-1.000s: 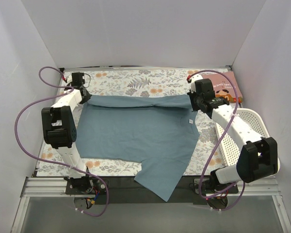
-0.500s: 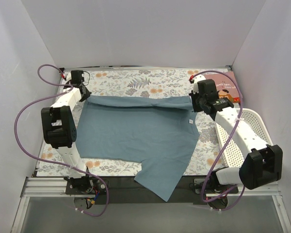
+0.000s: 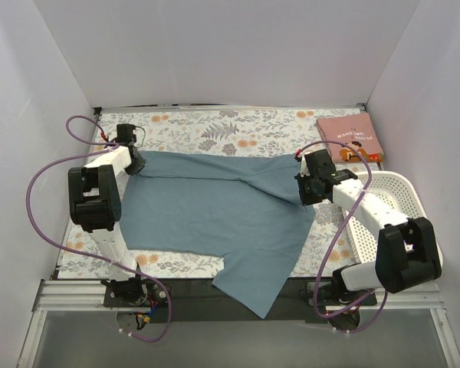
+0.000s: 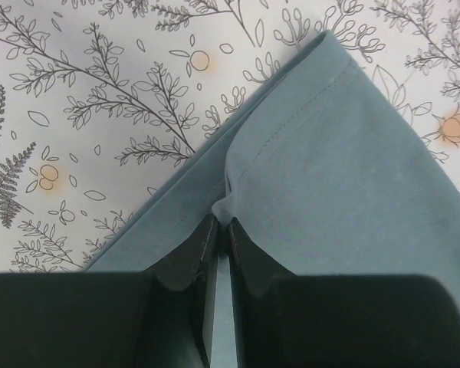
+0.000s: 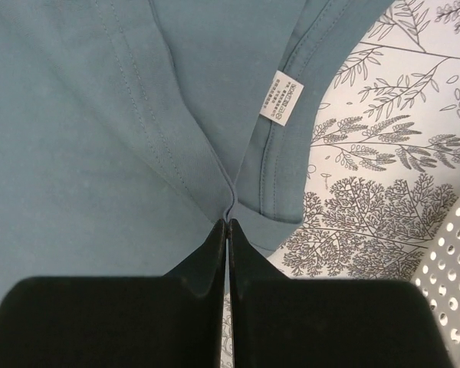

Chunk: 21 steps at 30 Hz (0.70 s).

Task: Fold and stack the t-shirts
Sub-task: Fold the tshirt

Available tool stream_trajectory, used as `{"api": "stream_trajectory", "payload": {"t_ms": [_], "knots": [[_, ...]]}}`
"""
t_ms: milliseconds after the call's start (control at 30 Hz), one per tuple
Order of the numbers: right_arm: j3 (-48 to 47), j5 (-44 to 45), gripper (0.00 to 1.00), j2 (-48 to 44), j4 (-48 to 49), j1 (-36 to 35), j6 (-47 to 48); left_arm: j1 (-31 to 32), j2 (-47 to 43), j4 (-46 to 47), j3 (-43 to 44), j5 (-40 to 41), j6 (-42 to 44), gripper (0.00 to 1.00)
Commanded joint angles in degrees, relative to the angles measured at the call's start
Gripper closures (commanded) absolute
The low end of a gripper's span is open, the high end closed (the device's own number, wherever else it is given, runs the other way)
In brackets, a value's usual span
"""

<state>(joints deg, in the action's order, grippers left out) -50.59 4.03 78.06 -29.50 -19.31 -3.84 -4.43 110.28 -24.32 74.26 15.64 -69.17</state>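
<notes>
The teal-blue t-shirt lies spread over the middle of the table, with its lower corner hanging past the front edge. My left gripper is shut on its far left corner; the left wrist view shows the jaws pinching a fold of teal cloth. My right gripper is shut on the shirt's right edge; the right wrist view shows the jaws closed on a seam just below the small white label. The pink book lies at the back right, apart from both grippers.
A white perforated basket stands at the right edge, close to my right arm, and its rim shows in the right wrist view. The floral table cloth covers the table. White walls close in the left, back and right.
My right gripper has moved toward the front with the shirt's right edge, pulling that side down and uncovering the pink book. My left gripper has barely moved.
</notes>
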Motion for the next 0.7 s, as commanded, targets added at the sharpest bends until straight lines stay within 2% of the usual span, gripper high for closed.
{"api": "stream_trajectory", "payload": {"t_ms": [0,100,200,367,400,467,500,567,667], "knots": [[0.40,-1.92,0.99,0.34,0.93,-0.11,-1.35,-0.32,-0.68,1.02,-1.04,2.99,-0.71,0.92],[0.93,-1.31,0.99,0.43,1.02,-0.11,-1.52,-0.32,-0.15,0.94,-1.13,3.44,-1.41,0.92],[1.46,-0.96,0.85,0.07,0.67,-0.11,-1.61,-0.32,0.20,0.67,-1.22,4.04,-2.02,0.87],[-0.12,-5.77,0.71,-1.59,-0.91,-0.20,-2.14,-0.41,-1.38,-0.03,-0.96,6.15,-1.59,0.77],[-1.69,-5.70,0.67,-2.12,-0.91,-0.11,-2.49,-0.32,-1.90,-0.20,-0.70,6.51,-1.41,0.68],[-3.63,-4.30,0.61,-3.35,-0.30,0.24,-3.19,-0.41,-3.84,-0.56,0.09,7.04,-0.88,0.57],[-4.51,-2.38,0.56,-3.53,1.18,0.85,-3.72,-0.41,-4.54,-0.64,0.27,6.95,-0.80,0.54],[-7.24,-2.80,0.55,-2.83,2.94,4.18,-4.77,-0.32,-7.00,-0.12,0.54,5.90,-0.71,0.51],[-9.53,-9.64,0.54,0.06,8.74,10.24,-8.28,-0.41,-8.85,1.54,0.98,3.01,-0.01,0.49]]}}
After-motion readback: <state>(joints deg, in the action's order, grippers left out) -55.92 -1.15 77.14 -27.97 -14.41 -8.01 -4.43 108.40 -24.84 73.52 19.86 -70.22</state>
